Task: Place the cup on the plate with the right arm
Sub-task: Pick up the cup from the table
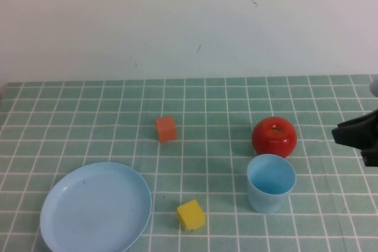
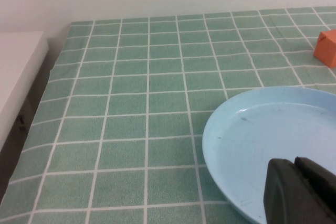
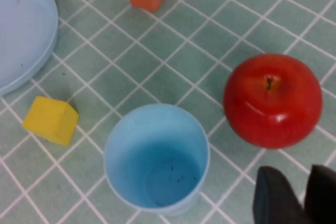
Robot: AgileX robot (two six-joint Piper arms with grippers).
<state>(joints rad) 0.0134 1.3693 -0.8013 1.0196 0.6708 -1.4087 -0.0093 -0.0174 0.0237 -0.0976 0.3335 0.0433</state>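
Observation:
The cup (image 1: 270, 182) is a small light blue tumbler standing upright and empty on the green checked cloth, front right. It also shows in the right wrist view (image 3: 156, 156). The plate (image 1: 94, 208) is a wide light blue plate at the front left, empty. My right gripper (image 1: 336, 135) is at the right edge, to the right of the cup and apart from it. Its fingers (image 3: 273, 198) stand slightly apart with nothing between them. My left gripper (image 2: 294, 163) is shut and empty, raised in front of the plate.
A red apple (image 1: 274, 136) sits just behind the cup, almost touching it. An orange cube (image 1: 166, 128) lies mid-table. A yellow cube (image 1: 191, 214) lies between plate and cup. A white wall stands behind the table.

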